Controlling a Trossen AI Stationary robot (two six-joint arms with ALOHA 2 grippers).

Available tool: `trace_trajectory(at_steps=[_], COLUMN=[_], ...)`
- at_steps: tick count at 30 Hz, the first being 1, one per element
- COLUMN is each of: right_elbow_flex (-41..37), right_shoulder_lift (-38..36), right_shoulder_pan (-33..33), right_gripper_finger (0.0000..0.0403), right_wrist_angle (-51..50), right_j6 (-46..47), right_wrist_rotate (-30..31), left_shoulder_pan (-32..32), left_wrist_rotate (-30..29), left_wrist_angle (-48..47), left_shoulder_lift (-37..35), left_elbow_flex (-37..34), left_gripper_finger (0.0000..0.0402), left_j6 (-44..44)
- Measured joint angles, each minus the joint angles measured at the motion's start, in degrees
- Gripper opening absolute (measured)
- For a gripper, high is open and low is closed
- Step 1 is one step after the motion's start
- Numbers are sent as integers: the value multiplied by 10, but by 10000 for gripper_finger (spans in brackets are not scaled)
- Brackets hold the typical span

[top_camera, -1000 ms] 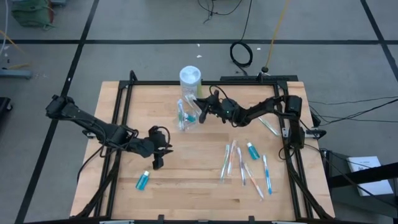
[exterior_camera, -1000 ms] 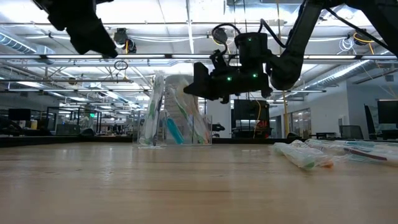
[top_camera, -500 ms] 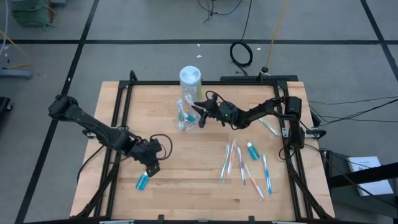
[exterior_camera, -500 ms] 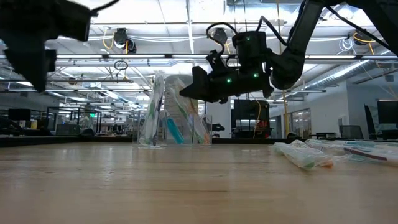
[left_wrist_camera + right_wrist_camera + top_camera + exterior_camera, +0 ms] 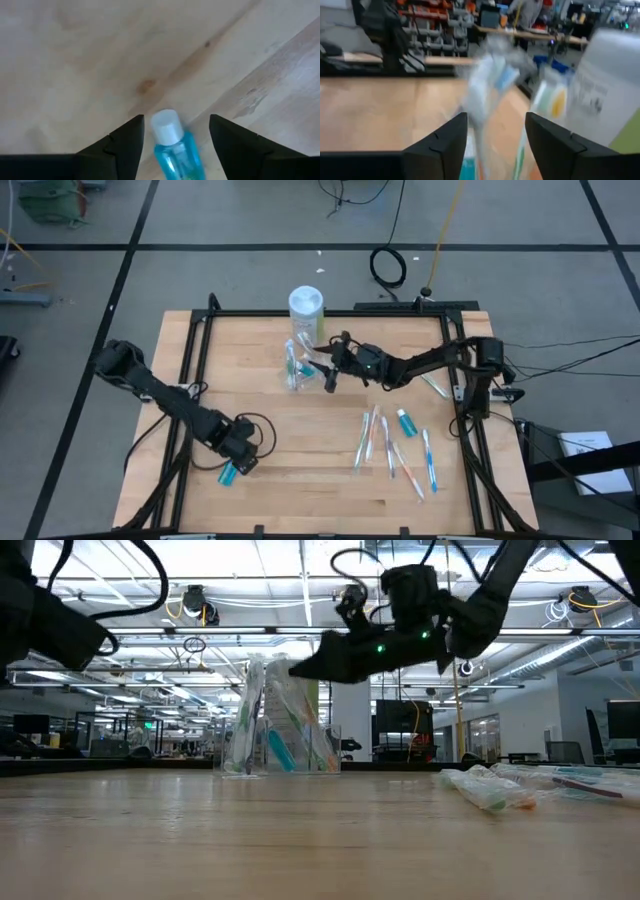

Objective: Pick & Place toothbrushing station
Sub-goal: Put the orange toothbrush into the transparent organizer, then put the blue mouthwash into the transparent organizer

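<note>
Small clear plastic toothbrushing station point(image 5: 297, 366), far-centre of wooden tabletop point(image 5: 300, 460) beside white canister point(image 5: 306, 304), right tool point(image 5: 327, 369) part-open alongside; left tool point(image 5: 172, 132) part-open astride small blue white-capped bottle point(image 5: 175, 145): lower squarely, close on body.

Both arms are dark, jointed segments with black cables looping beside them. The right gripper point(image 5: 300, 667) shows small green lights on its body. The left gripper point(image 5: 175, 131) has two matte black, wedge-shaped fingers.
</note>
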Motion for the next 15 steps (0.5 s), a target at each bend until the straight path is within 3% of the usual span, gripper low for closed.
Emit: trace_trajectory(at_steps=[6,15], right_elbow_flex=[-37,-108], right_shoulder_lift=[-54,-126], right_shoulder_pan=[12,33], right_gripper_finger=[205,207], right_wrist_angle=[1,4], right_j6=[-8,-8], right_wrist_rotate=[0,0], left_shoulder_pan=[-18,-34], left_wrist_rotate=[20,48], left_wrist_angle=[46,38], left_shoulder_lift=[40,59], left_elbow_flex=[0,0], left_gripper_finger=[215,183], left_j6=[-25,-37])
